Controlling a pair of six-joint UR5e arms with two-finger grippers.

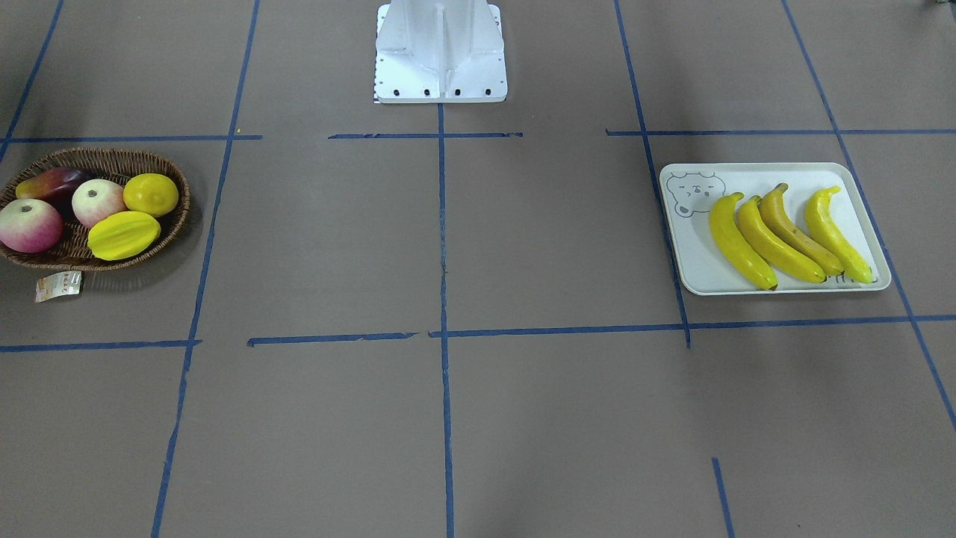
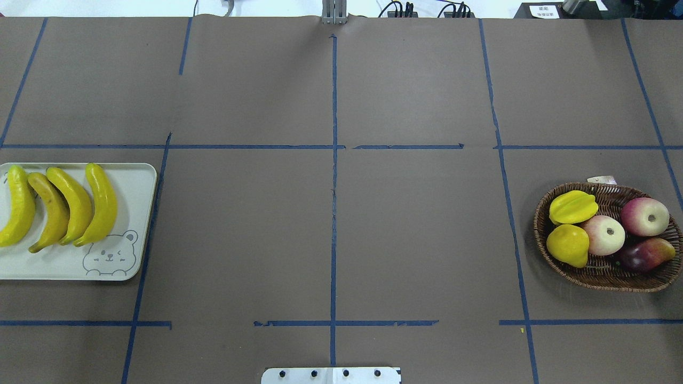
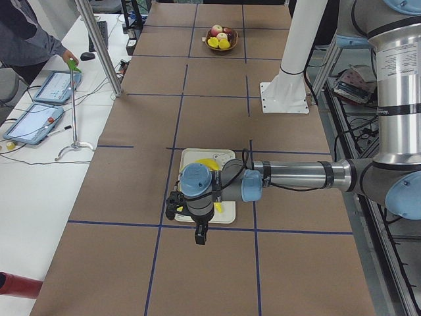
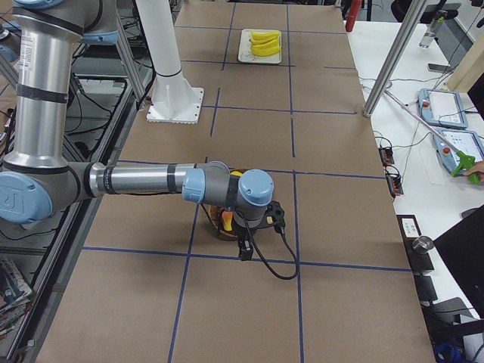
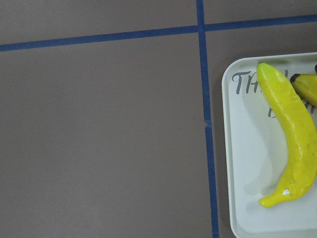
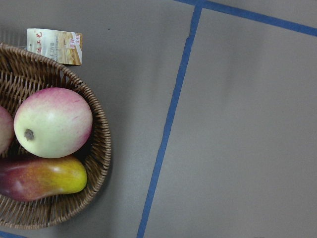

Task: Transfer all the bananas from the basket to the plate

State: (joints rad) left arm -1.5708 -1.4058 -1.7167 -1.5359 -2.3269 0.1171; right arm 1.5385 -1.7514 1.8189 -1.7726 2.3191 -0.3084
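Seemingly finished: all four bananas [image 1: 773, 243] lie on the plate [image 1: 702, 261], and none shows in the basket [image 2: 608, 274].

I judge the step in hand to be a last check and a pull-away, so each arm should lift straight up before it swings. The left arm [image 3: 296, 174] hangs over the plate's edge, and the right arm [image 4: 144, 180] is far from the plate, above the basket, which holds only other fruit [image 2: 603, 234]. The bananas lie side by side, on the plate with ends right up at its rim, so nothing needs nudging. I cannot tell whether the left gripper [image 3: 200, 232] or the right gripper [image 4: 243, 248] is parted or closed. Brown paper covers the table [image 1: 523, 418], gridded with blue tape [image 1: 443, 224]. Along the table's long side runs a white bench [image 3: 26, 191] with tablets [image 3: 56, 85] and an operator [image 3: 29, 33].
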